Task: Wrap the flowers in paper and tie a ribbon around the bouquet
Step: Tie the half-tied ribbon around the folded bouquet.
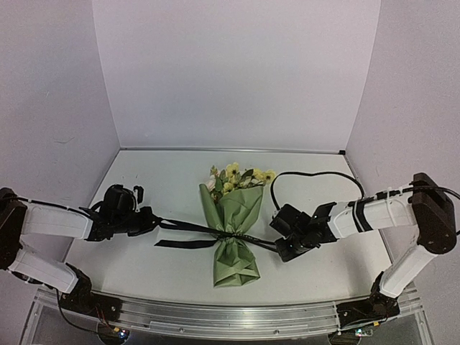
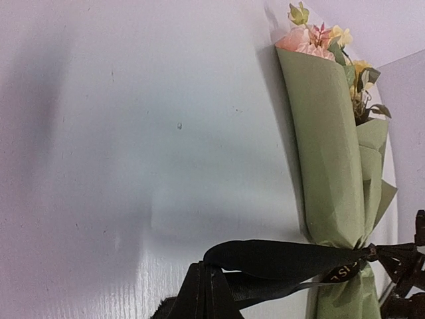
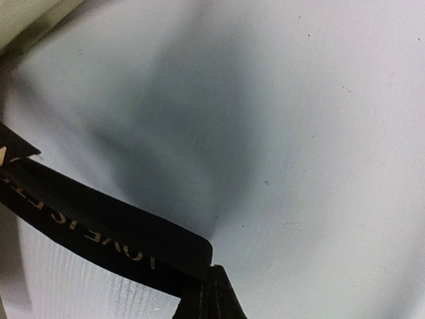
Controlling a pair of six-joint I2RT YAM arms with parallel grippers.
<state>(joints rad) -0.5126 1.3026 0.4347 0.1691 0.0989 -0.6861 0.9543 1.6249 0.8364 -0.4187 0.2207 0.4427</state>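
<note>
The bouquet (image 1: pixel 231 230) lies on the desk (image 1: pixel 158 180), ribbon (image 1: pixel 190 228) cinched round its waist — left hand (image 1: pixel 152 218) and right hand (image 1: pixel 277 243) each clamped on a ribbon loop.

The paper (image 1: pixel 237 208) is thin, matt olive, softly creased where it is cinched. The ribbon (image 2: pixel 279 256) is black woven cloth with a faint sheen and gold lettering. The table (image 1: pixel 165 180) is smooth matt white, finely grained toward seven o'clock in the wrist views, possibly painted wood. At six o'clock, the rail (image 1: pixel 230 316) is brushed metal.
</note>
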